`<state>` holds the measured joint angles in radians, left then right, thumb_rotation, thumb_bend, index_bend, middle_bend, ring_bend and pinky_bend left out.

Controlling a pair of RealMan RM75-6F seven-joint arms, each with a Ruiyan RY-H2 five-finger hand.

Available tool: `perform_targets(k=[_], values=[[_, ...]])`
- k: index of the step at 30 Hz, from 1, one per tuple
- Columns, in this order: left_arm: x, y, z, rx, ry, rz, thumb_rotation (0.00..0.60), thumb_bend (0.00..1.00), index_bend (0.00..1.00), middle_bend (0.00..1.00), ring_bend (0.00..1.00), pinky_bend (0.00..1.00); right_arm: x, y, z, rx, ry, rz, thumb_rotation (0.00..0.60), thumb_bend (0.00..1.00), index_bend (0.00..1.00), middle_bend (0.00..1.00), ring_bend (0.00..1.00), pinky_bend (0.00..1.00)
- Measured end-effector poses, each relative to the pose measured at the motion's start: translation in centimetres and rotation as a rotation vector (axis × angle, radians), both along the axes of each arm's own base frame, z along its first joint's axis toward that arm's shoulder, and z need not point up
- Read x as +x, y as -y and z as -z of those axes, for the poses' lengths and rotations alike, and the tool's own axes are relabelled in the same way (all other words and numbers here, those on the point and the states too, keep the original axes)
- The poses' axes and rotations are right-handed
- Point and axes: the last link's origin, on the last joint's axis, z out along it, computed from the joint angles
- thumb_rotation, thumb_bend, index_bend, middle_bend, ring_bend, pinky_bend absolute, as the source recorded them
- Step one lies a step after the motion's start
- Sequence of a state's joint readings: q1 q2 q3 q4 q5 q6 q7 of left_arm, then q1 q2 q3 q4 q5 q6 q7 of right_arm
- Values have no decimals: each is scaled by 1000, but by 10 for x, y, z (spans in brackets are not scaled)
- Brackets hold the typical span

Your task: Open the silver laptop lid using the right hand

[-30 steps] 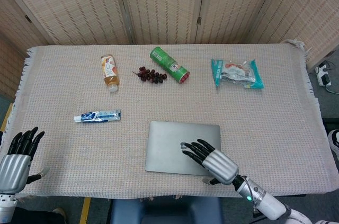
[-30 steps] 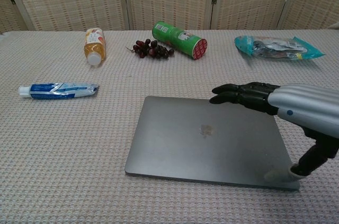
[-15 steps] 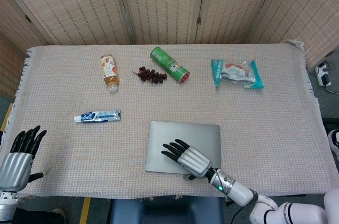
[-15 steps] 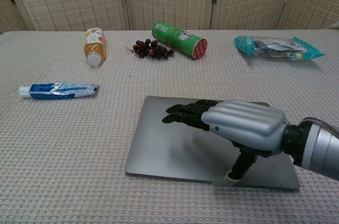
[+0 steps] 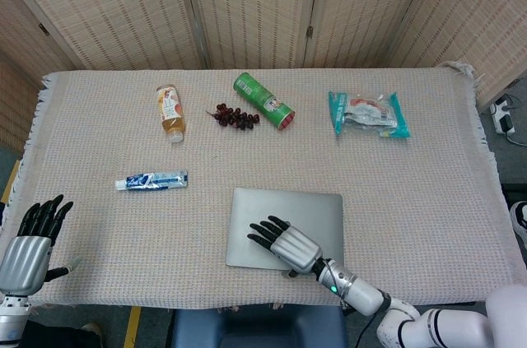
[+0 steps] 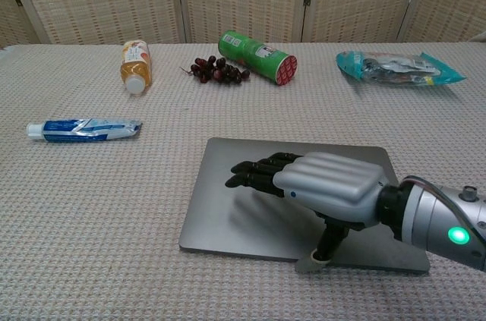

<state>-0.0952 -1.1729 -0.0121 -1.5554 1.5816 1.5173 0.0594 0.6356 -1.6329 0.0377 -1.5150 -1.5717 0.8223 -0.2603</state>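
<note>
Lying closed and flat near the front edge of the tabletop (image 5: pixel 428 200), the silver laptop (image 5: pixel 255 208) sits directly under the right hand (image 5: pixel 284 243), which hovers palm-down over its lid, fingers stretched out and holding nothing, thumb tip down at the laptop's front edge. Left hand (image 5: pixel 26 248) rests open at the front left corner. No label or writing is readable

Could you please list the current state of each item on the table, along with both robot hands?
Silver laptop: lid closed, flat.
Right robot hand: open, over the lid, thumb at the near edge.
Left robot hand: open, idle.
Juice bottle: capped, lying down.
Green can: lying down.
Toothpaste tube: capped, flat.
Snack packet: sealed.
</note>
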Motion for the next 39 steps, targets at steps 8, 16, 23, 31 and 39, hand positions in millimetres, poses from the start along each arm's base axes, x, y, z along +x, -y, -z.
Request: perform_targets(k=[8, 16, 23, 31, 39], values=[[-3, -1, 1, -2, 3, -4, 600, 208, 0, 0, 0, 0, 2, 3, 4, -9, -8, 3, 600, 163, 0, 0, 11, 0], [-5, -2, 2, -2, 6, -5, 600, 208, 0, 0, 0, 0, 2, 3, 6, -19, -21, -4, 600, 343, 0, 0, 10, 0], [-6, -3, 2, -6, 10, -6, 600, 208, 0, 0, 0, 0, 5, 5, 3, -35, -23, -12, 600, 378, 0, 0, 8, 0], [-3, -9, 9, -44, 19, 34, 600, 207, 0, 0, 0, 0, 9, 9, -3, -77, -47, -44, 600, 475, 0, 0, 2, 0], [-1, -18, 32, -139, 34, 99, 600, 213, 28, 45, 16, 0, 20, 14, -14, -161, -101, -98, 600, 577, 0, 0, 0, 0]])
